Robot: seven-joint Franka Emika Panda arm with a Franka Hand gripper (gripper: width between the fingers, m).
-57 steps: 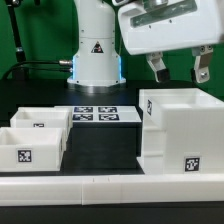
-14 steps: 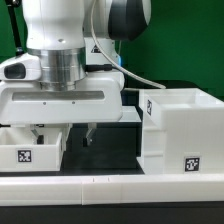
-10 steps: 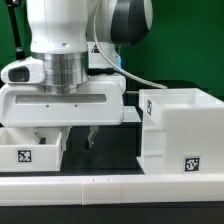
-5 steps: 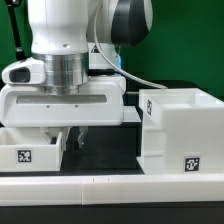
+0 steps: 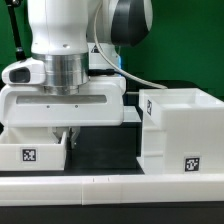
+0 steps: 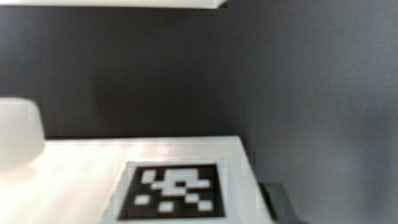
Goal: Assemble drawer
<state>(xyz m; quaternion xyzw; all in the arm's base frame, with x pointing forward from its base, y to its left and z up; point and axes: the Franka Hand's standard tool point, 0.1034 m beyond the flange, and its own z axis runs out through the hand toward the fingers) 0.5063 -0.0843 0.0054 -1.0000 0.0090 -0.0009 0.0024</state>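
Note:
The drawer's tall white box shell stands at the exterior view's right, open side up, with a tag on its front. A small white tray with a tag sits at the exterior view's left. My gripper is low at that tray's right wall, with the fingers drawn together on the wall. In the wrist view the tray's tagged white face fills the near part. A round white knob shows at its edge, and one dark fingertip lies against the tray. The second tray is hidden behind my arm.
A long low white border rail runs along the front of the black table. My arm's big white body blocks the middle and back of the scene. A dark gap lies between tray and box shell.
My arm swung from above the box shell over to the tray and came down. In the last half second the fingers closed from wide apart onto the tray's right wall.

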